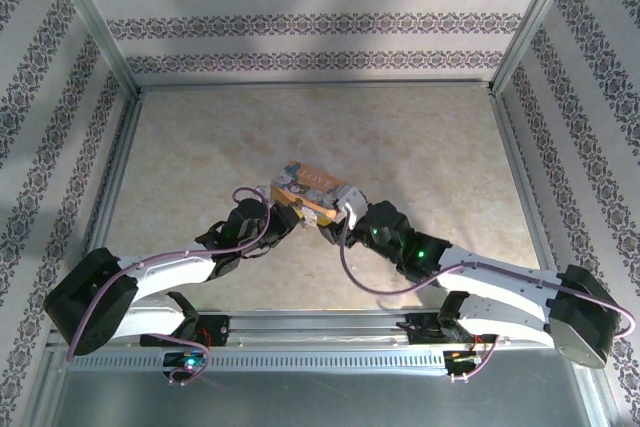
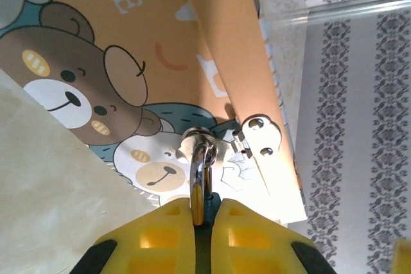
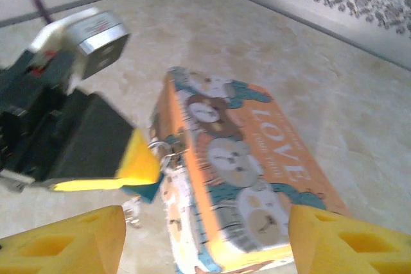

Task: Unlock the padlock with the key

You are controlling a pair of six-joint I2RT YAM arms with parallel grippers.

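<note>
My left gripper [image 2: 205,215] is shut on the padlock [image 2: 201,174]; its teal body sits between the yellow fingers. The silvery shackle passes through the ring of the hasp [image 2: 260,136] on the orange-and-teal bear box [image 2: 96,75]. From the right wrist, the same padlock [image 3: 147,188] peeks out teal under the left arm's yellow finger [image 3: 136,158], at the box's [image 3: 244,171] front. My right gripper [image 3: 207,226] is open wide just in front of the box, nothing between its fingers. A small pale blurred object [image 3: 132,213] shows below the padlock; whether it is the key I cannot tell.
From above, the box [image 1: 310,185] sits mid-table with the left gripper [image 1: 288,213] and right gripper [image 1: 332,224] meeting at its near side. Patterned walls and a metal frame [image 1: 310,87] enclose the beige tabletop. Purple cables [image 1: 360,277] loop along both arms.
</note>
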